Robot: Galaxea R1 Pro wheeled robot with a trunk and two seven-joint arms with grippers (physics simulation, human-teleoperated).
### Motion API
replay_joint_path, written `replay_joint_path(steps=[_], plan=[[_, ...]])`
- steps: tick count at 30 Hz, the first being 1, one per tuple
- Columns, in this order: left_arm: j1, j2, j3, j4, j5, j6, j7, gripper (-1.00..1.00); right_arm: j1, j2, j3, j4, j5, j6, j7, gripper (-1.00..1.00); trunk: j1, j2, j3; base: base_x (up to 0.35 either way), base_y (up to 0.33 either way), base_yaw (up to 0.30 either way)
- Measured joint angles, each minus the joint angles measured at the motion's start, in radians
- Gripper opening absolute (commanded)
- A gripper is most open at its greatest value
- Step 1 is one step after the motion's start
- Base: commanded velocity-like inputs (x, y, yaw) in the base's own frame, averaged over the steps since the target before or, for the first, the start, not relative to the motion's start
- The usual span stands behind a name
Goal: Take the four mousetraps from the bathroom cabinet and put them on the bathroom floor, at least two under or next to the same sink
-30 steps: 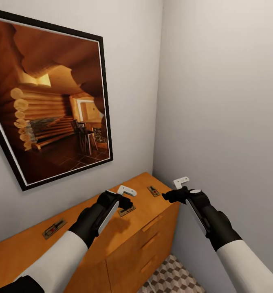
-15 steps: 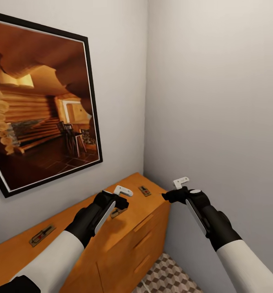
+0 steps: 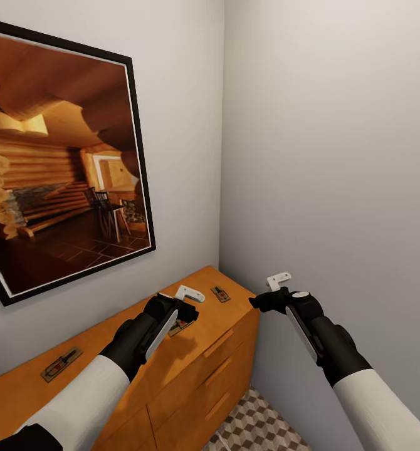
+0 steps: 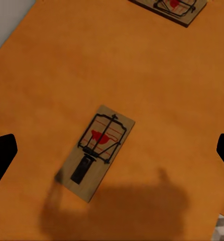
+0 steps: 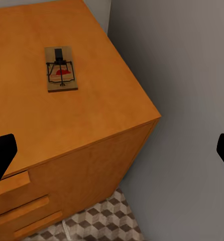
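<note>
Nearest in the head view, both black-gloved arms reach forward. The left tool (image 3: pixel 183 305) hovers over the cabinet (image 3: pixel 197 351) top, fingers spread wide with nothing between them. The right tool (image 3: pixel 267 293) hangs out past the cabinet's end, beside the grey wall (image 3: pixel 335 156), also spread wide and empty.

Below the right arm, a patch of cube-patterned bathroom floor (image 3: pixel 254 426) shows at the cabinet's foot.

On the cabinet top, count three mousetraps in the head view: one near the left edge (image 3: pixel 61 364), one half hidden under the left tool (image 3: pixel 180 326), one further back by the corner (image 3: pixel 220 294).

The left wrist camera gives what the head camera hides: the middle mousetrap (image 4: pixel 97 151) lying flat and whole, black spring bar and red bit plain, between the two dark fingertips (image 4: pixel 1 155), with a second trap (image 4: pixel 176 7) cut off at the frame edge.

The right wrist camera looks at the corner mousetrap (image 5: pixel 61 69), flat near the cabinet's end, with drawer handles (image 5: pixel 11 183) and floor tiles (image 5: pixel 99 223) underneath.

Furthest back, one large framed picture (image 3: pixel 59 163) of a log cabin room hangs on the wall.
</note>
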Motion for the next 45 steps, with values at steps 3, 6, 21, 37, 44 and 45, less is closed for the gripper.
replay_joint_path(steps=[3, 6, 21, 37, 44, 45], plan=[[0.0, 0.0, 0.0, 0.0, 0.0, 0.0, 0.0, 1.0, 0.0, 0.0, 0.0, 0.0, 0.0, 0.0, 0.0, 1.0, 0.0, 0.0, 0.0, 0.0, 0.0, -0.004], [0.001, 0.001, 0.0, 0.001, 0.0, 0.0, -0.003, 1.0, 0.0, 0.0, 0.0, 0.0, 0.0, 0.0, 0.0, 1.0, 0.0, 0.0, 0.0, 0.0, 0.0, -0.002], [0.003, 0.04, 0.0, 0.022, 0.003, -0.002, -0.036, 1.0, 0.0, 0.0, 0.0, 0.0, 0.0, 0.0, 0.0, 1.0, 0.0, 0.0, 0.0, 0.0, 0.0, 0.0], [0.017, 0.086, 0.001, 0.023, -0.002, -0.033, -0.086, 1.0, 0.0, 0.0, 0.0, 0.006, 0.0, 0.0, -0.001, 1.0, 0.0, 0.0, 0.0, 0.0, 0.0, 0.0], [0.018, 0.093, 0.002, 0.023, -0.004, -0.049, -0.089, 1.0, 0.0, 0.0, 0.001, 0.02, 0.001, -0.001, 0.001, 1.0, 0.0, 0.0, 0.0, 0.0, 0.0, 0.0], [0.018, 0.093, 0.002, 0.023, -0.004, -0.05, -0.089, 1.0, 0.0, 0.0, 0.001, 0.022, 0.001, -0.001, 0.002, 1.0, 0.0, 0.0, 0.0, 0.0, 0.0, 0.0]])
